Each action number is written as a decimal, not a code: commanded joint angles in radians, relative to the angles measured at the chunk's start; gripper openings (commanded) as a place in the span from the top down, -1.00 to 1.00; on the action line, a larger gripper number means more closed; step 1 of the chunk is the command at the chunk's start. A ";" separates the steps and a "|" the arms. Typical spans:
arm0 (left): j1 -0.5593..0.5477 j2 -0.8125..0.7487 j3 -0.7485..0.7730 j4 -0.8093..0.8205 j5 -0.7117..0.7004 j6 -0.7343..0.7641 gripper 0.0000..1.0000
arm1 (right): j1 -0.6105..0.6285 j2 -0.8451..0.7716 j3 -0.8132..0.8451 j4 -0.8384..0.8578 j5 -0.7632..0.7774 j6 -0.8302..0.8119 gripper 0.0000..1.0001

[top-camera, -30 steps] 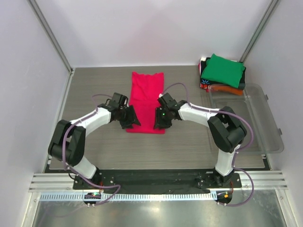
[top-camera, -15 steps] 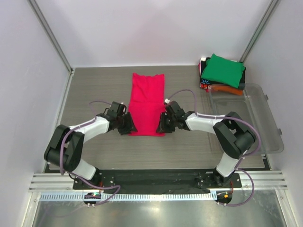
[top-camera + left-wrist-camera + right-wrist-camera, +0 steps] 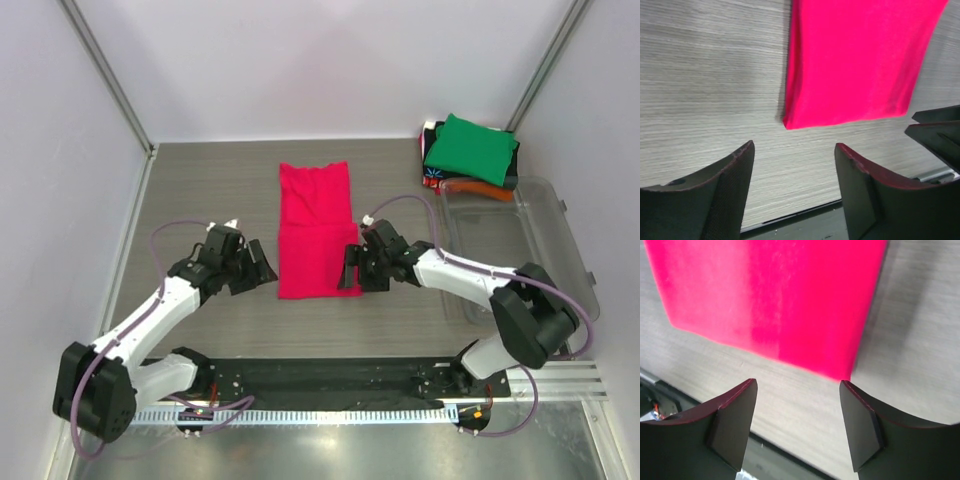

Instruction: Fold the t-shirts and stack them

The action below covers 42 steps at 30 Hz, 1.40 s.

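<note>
From overhead alone, green t-shirt (image 3: 470, 148) tops orange t-shirt (image 3: 478, 186).

Clear plastic bin (image 3: 540, 250), wood-grain table (image 3: 200, 190).

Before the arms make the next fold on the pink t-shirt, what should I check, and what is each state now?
1. Left tool open and empty: ok.
2. Right tool open and empty: ok.
3. Pink t-shirt lies flat on the table: ok.
4. Its near edge lies free ahead of both tools: ok.
5. Green t-shirt at the far right is apart from both tools: ok.
6. Hidden layers lie even: cannot tell.
</note>
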 commanded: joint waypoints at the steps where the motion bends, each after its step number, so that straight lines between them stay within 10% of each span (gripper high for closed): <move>1: 0.001 -0.053 -0.058 0.014 0.046 -0.011 -0.35 | 0.008 -0.105 0.047 -0.111 0.036 -0.022 -0.47; 42: -0.018 0.169 -0.295 0.478 0.124 -0.138 0.40 | -0.019 0.040 -0.119 0.075 0.053 0.032 0.53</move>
